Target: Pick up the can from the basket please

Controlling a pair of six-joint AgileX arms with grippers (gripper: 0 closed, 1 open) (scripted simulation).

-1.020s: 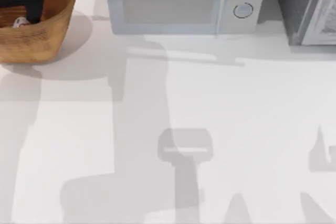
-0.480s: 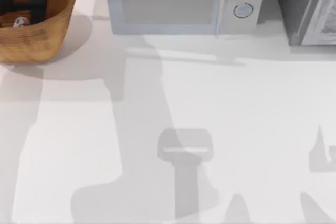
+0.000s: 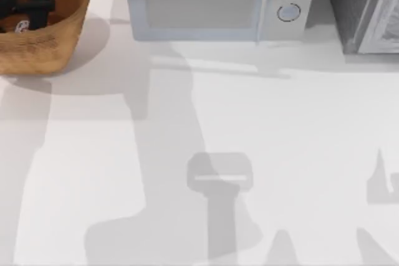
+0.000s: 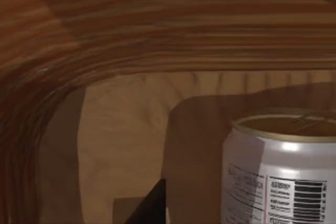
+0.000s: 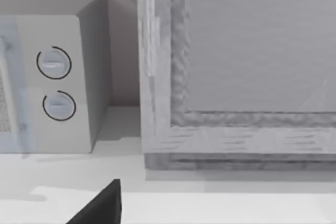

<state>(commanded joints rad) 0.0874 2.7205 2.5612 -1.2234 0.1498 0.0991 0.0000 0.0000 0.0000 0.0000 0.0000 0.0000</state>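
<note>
The small short white can with red markings (image 3: 22,26) sits inside the large round woven orange-brown wicker basket (image 3: 59,35), at the far left corner of the table in the top view. In the left wrist view the can (image 4: 278,177) stands upright on the basket floor, its tan-gold top and a barcode panel facing the camera, with the ribbed inner wall of the basket (image 4: 157,30) curving behind it. The left gripper (image 3: 28,7), dark, hangs inside the basket just above and beside the can; whether its fingers are closed on the can cannot be told. Just right of the basket, along the back edge, stands a pale grey microwave oven with two round knobs (image 3: 212,1), and beyond it, at the far right, a grey textured cabinet-like box (image 3: 368,10). The right wrist view looks at that microwave (image 5: 52,82) and the box (image 5: 236,66) across the table. The flat white tabletop (image 3: 280,141) carries only soft arm shadows. Against the frame half a second ago, the left gripper sits slightly further left in the basket, the can with it.
</note>
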